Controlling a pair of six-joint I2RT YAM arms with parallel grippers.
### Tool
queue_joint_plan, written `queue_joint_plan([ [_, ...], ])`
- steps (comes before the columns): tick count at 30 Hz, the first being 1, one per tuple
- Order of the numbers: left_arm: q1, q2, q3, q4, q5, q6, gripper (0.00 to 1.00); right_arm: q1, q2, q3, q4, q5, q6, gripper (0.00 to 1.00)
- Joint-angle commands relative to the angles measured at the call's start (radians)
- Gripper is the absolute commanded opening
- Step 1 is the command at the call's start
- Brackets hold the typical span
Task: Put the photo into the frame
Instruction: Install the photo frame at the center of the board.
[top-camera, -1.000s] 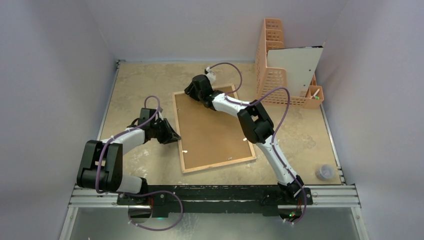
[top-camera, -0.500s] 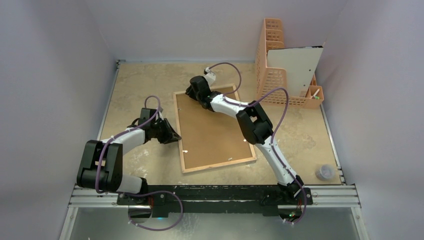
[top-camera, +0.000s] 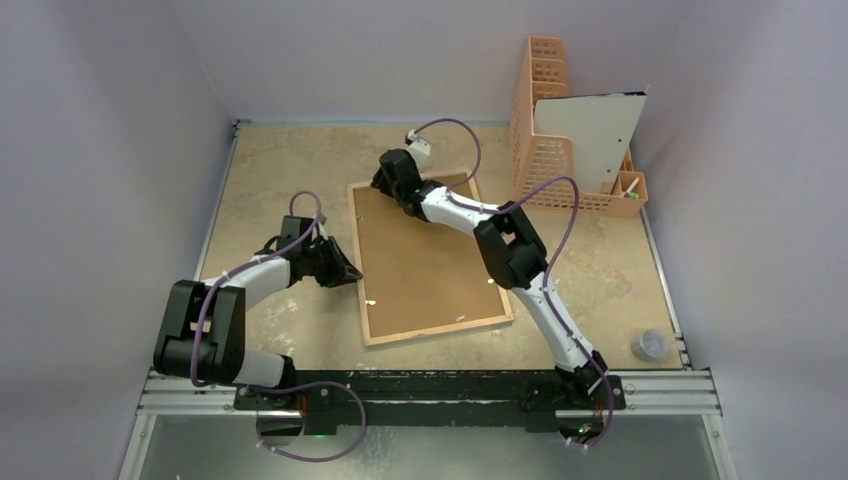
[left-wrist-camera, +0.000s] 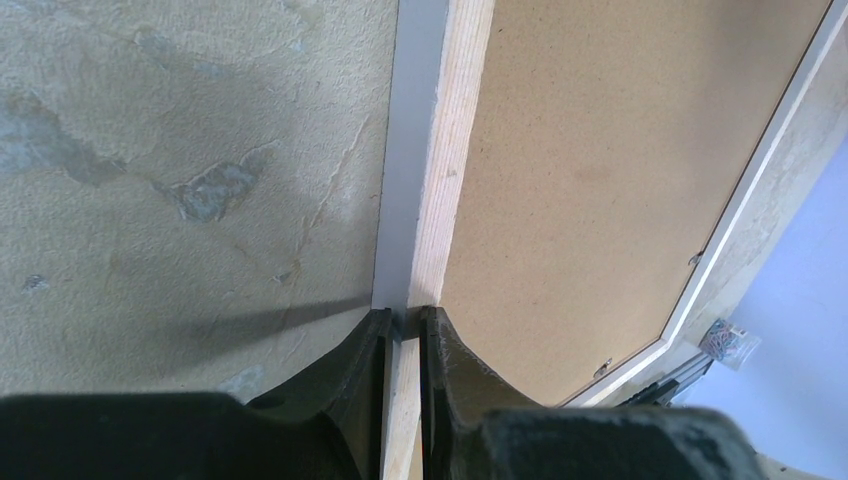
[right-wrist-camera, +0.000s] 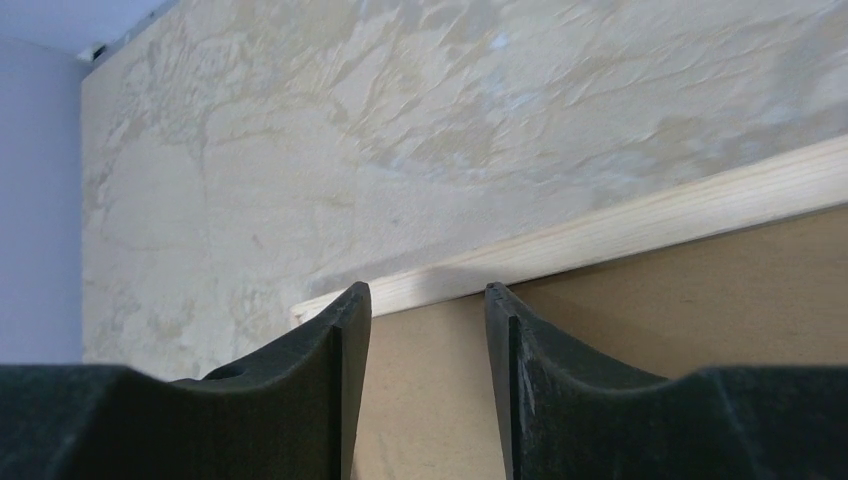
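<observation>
Pale lilac walls are closing in a mottled beige table, where the frame is lying face down at the centre, its light wood rim up and slightly askew to the table edges. A brown backing board is filling the opening, so any glass is hidden underneath. At the far right an orange basket is holding a white sheet upright, probably the photo, well apart from the frame. The left gripper is pinching the frame's left rim, its jaws drawn in almost together with the wood strip between them. The right gripper is hovering over the far left corner with its jaws about half apart, just inside the far rim but clasping nothing. Small metal tabs are showing along the board's edge, and a small clear cup is standing by the near right edge. The frame is looking stiff and rather heavy for so narrow a pinch, and breakable if it carries glass. It should be taken by the wood rim at two separated points, since the thin board offers little to grip and would likely flex.
</observation>
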Motion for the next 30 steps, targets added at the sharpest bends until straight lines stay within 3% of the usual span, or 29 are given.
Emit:
queue_joint_plan([
  [1,-0.012,0.004,-0.013,-0.105,-0.052,0.004,0.22,-0.038,-0.139,-0.054,0.054,0.121,-0.082,0.50],
  [5,-0.012,0.014,-0.009,-0.096,-0.040,0.008,0.40,-0.038,-0.148,-0.077,0.074,0.068,-0.109,0.52],
  [8,-0.012,0.021,-0.003,-0.090,-0.035,0.010,0.45,-0.038,-0.127,-0.061,0.056,-0.026,-0.129,0.51],
  [18,-0.012,0.035,0.000,-0.091,-0.030,0.012,0.35,-0.038,-0.122,-0.079,0.062,-0.251,-0.127,0.46],
  [23,-0.012,0.024,0.015,-0.094,-0.030,0.012,0.35,-0.039,-0.249,-0.162,0.028,-0.314,-0.213,0.47],
  [30,-0.012,0.024,0.024,-0.084,-0.010,0.017,0.33,-0.038,-0.509,-0.379,-0.166,-0.282,-0.293,0.50],
])
